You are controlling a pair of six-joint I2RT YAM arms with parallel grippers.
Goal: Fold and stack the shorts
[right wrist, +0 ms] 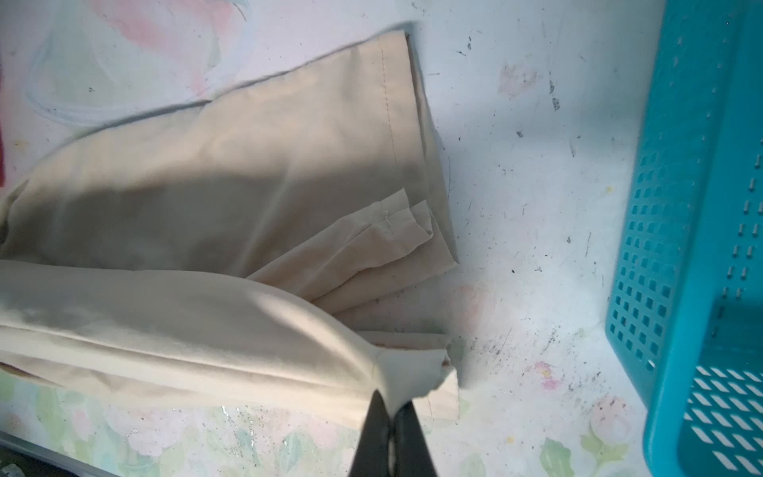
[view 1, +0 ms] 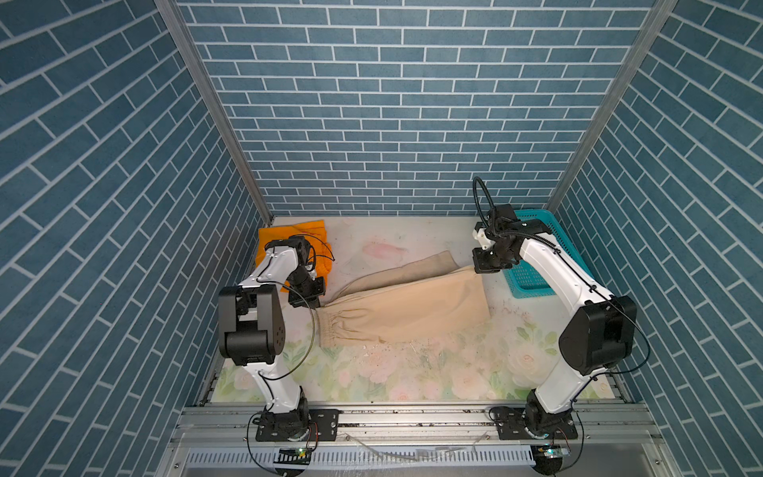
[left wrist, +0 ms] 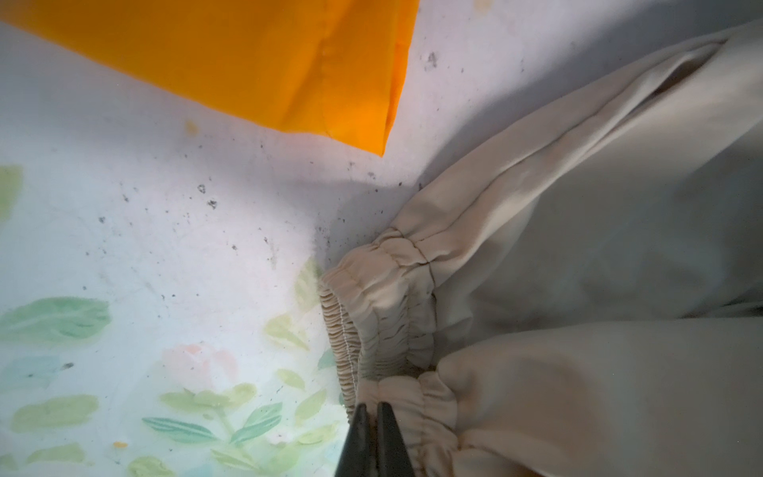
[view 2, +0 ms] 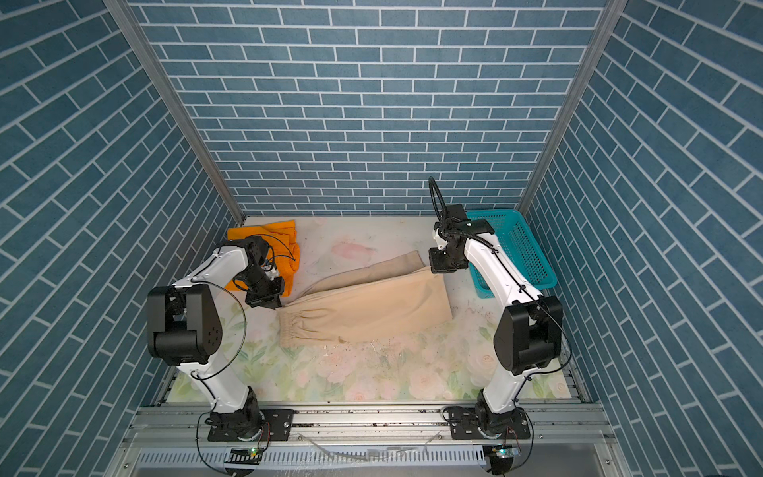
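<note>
Left wrist: L gripper (left wrist: 373, 411) clamps beige shorts (left wrist: 598, 268) at waistband (left wrist: 384, 314); R gripper (right wrist: 390, 406) clamps hem corner (right wrist: 429, 367). Step, likely: folding beige pair. Next: release both ends

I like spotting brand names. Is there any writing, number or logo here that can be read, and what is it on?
No readable text in any view.
The beige shorts, orange shorts, teal basket and robot arms show no words, labels or numbers.
The small circuit boards at the front edge are too small to read.
</note>
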